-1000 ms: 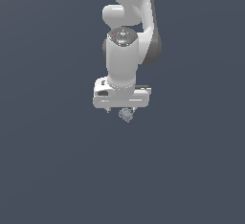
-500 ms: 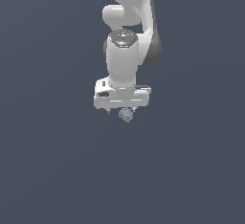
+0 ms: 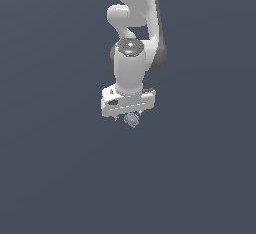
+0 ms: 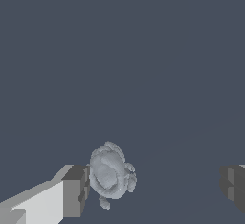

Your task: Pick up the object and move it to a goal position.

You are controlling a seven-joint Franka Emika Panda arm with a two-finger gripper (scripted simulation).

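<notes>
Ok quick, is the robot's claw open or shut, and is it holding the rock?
Gripper: open, jaws wide apart. The grey rock sits against one finger, far from the other, so it is not clamped.

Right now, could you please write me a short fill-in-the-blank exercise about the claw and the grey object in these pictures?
1. The claw stands ____, with a wide gap between its fingers.
2. In the wrist view, the grey rock-like object lies right beside only ____ of the two fingers.
3. In the exterior view, the object shows just ____ the white claw.
4. The colour of the robot arm is ____.

Missing words: open; one; below; white
</notes>
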